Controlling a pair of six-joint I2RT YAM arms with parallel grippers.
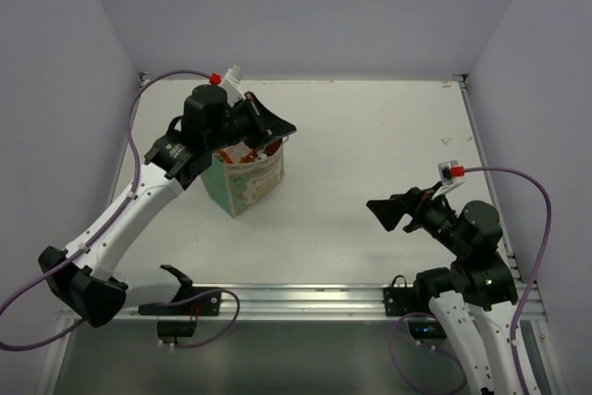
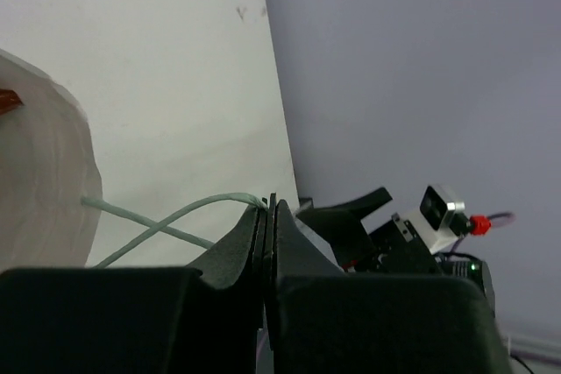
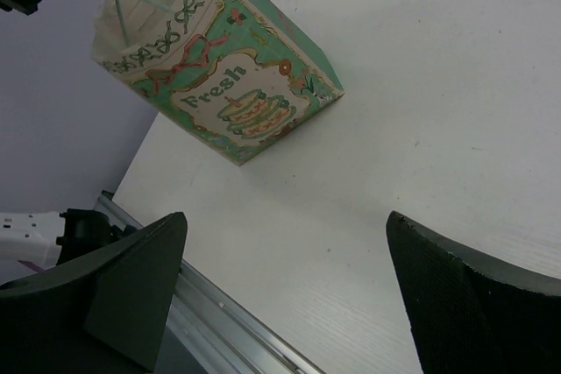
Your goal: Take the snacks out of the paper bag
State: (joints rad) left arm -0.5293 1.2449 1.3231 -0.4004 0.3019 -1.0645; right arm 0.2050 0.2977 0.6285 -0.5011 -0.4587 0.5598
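Paper bag (image 1: 248,182) stands on the table (image 1: 388,127) left of centre, mouth up, with the left gripper (image 2: 267,209) clamped shut on its string handle (image 2: 162,227).
My read: this grip is there to pull the bag over towards the middle, then let go. Keep the string just taut and pull gently, no jerks, since thin string can slip from the jaws and a light bag can tip or lift. Right gripper (image 3: 285,221) hangs wide open and empty, well apart to the right. It should probably enter from above, clear of the string. Count: one bag, two grippers, two string strands running to the left jaws. Snacks (image 1: 248,153) show only as red and orange bits at the mouth, so I can't count them. None seen out on the table.
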